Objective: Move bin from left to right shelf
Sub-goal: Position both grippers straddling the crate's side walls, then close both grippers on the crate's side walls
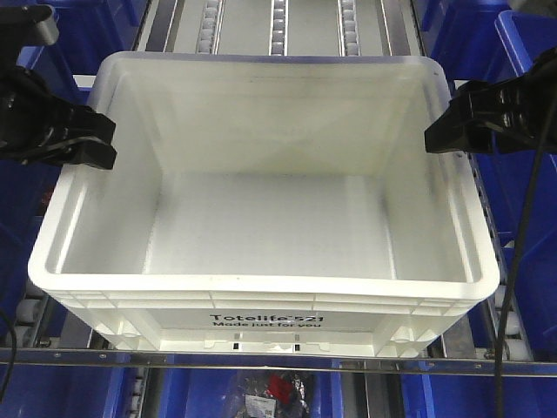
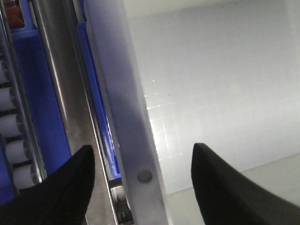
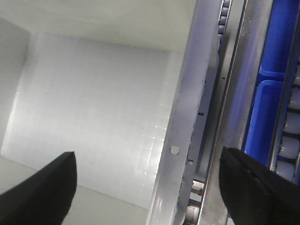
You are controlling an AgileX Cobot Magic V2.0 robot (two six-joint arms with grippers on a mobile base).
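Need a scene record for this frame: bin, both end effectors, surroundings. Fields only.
bin: white tote, empty, upright on roller lane, printed side toward the front camera
left end effector: open, fingers either side of the tote's left rim
right end effector: open, fingers either side of the right rim
grasp: not closed on either side
neighbours: blue bins flank the lane on both sides

Warehouse: roller racks [image 1: 278,22], blue bins [image 1: 470,39].
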